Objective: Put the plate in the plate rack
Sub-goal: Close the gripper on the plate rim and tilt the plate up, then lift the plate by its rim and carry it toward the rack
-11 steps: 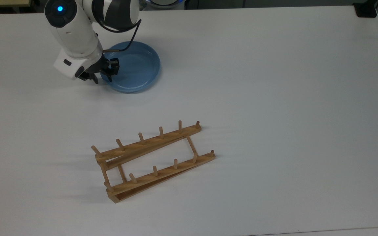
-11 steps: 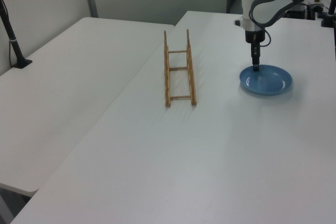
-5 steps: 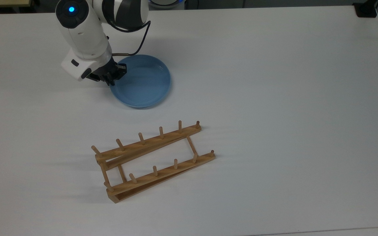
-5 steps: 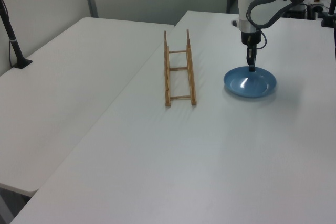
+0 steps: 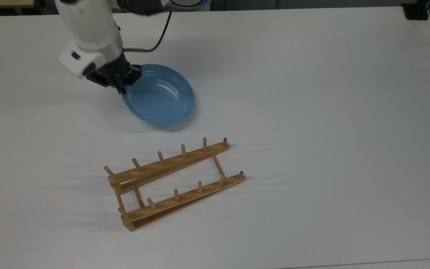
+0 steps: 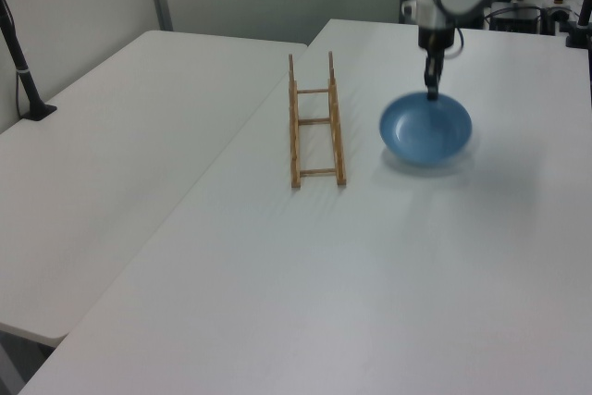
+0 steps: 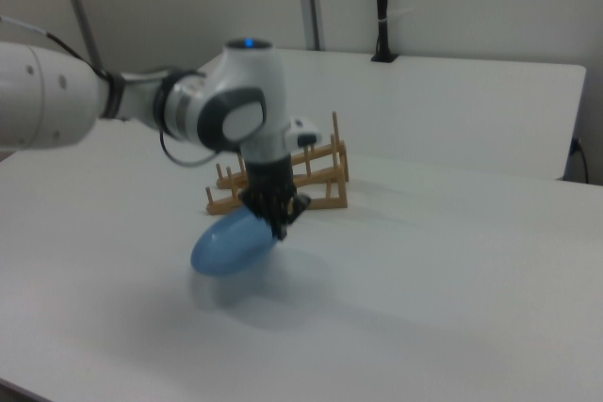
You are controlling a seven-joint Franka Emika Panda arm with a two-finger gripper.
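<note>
The light-blue plate (image 5: 159,95) (image 6: 425,129) (image 7: 229,243) hangs tilted above the table, held by its rim. My gripper (image 5: 125,83) (image 6: 431,92) (image 7: 279,220) is shut on that rim at the top view's left edge of the plate. The wooden plate rack (image 5: 174,183) (image 6: 314,123) (image 7: 297,176) lies on the white table (image 5: 312,112), below the plate in the top view and to its left in the left view. Nothing stands between its pegs.
A second white table (image 6: 120,136) adjoins on the left view's left, with a black post (image 6: 23,67) on it. A black object (image 5: 416,11) sits at the table's far corner in the top view's upper right.
The plate has come up off the table and tipped, its free edge hanging lower. The arm has risen and shifted slightly toward the rack. The rack has not moved.
</note>
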